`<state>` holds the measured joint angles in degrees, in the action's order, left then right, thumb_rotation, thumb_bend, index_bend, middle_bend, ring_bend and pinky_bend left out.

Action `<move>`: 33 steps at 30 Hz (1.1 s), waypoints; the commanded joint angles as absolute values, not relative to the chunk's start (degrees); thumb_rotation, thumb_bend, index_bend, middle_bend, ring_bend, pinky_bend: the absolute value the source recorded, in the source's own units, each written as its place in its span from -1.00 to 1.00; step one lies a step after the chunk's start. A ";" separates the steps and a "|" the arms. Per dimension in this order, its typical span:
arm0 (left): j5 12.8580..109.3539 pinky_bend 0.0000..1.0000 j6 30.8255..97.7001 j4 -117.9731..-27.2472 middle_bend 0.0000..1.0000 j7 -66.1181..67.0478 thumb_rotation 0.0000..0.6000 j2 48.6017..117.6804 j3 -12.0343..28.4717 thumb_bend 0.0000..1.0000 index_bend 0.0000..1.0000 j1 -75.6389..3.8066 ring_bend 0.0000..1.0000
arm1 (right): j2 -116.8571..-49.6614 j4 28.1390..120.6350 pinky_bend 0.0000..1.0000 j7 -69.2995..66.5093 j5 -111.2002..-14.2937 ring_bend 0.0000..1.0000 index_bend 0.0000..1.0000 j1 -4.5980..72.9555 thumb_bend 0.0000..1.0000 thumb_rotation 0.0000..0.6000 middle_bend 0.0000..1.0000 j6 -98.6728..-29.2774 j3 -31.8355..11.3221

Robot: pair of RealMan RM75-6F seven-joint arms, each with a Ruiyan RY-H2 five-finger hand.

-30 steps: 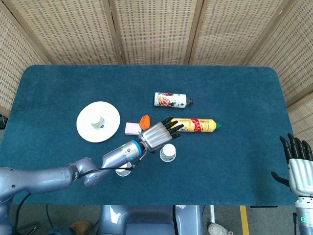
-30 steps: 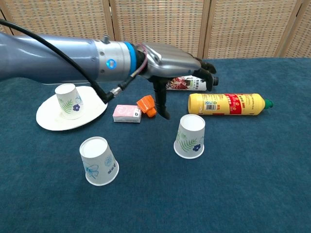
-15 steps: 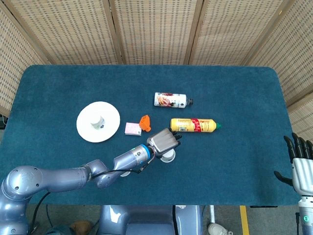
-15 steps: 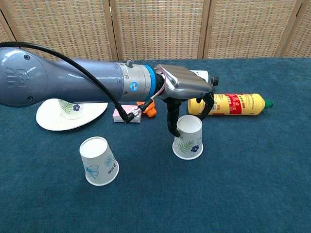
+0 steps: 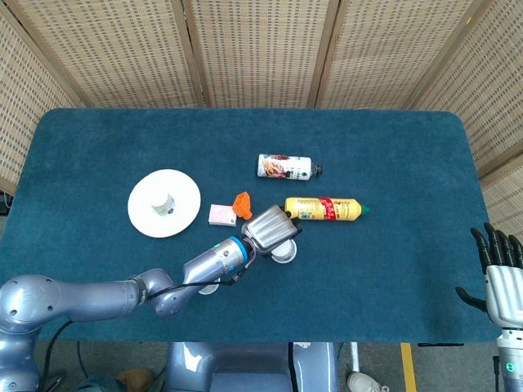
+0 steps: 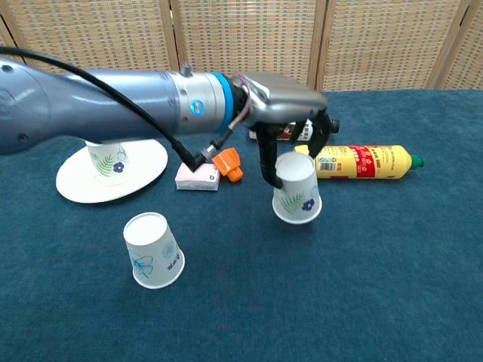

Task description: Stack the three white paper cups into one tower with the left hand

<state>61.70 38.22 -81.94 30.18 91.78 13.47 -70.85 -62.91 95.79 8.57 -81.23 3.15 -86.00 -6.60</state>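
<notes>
On the blue carpeted worktop (image 6: 392,286), a white paper cup with a leaf print (image 6: 104,160) stands upside down on a round white plate (image 6: 72,179). Nearer, a second inverted white paper cup (image 6: 154,250) sits alone. The left robot hand (image 6: 287,113) pinches a third inverted white cup (image 6: 296,190), lifted and tilted, beside a yellow bottle (image 6: 362,161). The right robot hand (image 5: 498,273) hangs beyond the worktop edge, fingers spread, holding nothing.
</notes>
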 commanded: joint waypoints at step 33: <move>85.48 -0.16 38.38 -109.56 -0.27 5.63 1.00 53.89 3.69 -0.64 0.21 -51.88 -0.21 | -65.16 97.00 -1.00 14.43 -84.89 -1.00 -1.00 2.66 -1.00 1.00 -1.00 -88.04 -4.59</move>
